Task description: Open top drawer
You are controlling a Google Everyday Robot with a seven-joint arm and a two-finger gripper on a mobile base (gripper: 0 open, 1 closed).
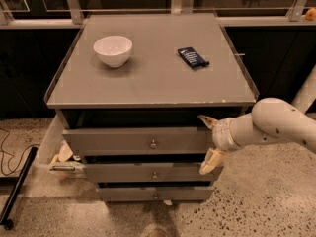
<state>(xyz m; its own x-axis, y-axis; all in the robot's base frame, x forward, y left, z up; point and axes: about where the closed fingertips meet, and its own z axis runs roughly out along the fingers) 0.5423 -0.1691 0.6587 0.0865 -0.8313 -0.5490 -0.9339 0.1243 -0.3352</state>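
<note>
top drawer (118,141) looks hardly pulled out, tool (208,142) spread wide at its right end holding nothing, knob (153,144) untouched, pull mostly left.

- There is only one camera, so no other view shares the scene with it.
- The camera looks from above and in front of the cabinet (158,85), and it faces forward and down. The flat top shows almost whole, and the drawer fronts show at a steep angle.
- It stands rather near: the cabinet fills the middle of the view, with speckled floor (256,201) along the lower edge.
- The arm (276,125) enters from the right edge. The gripper (208,142) sits right of centre, at the right end of the top drawer (128,141), with its fingers apart, one above the other.
</note>
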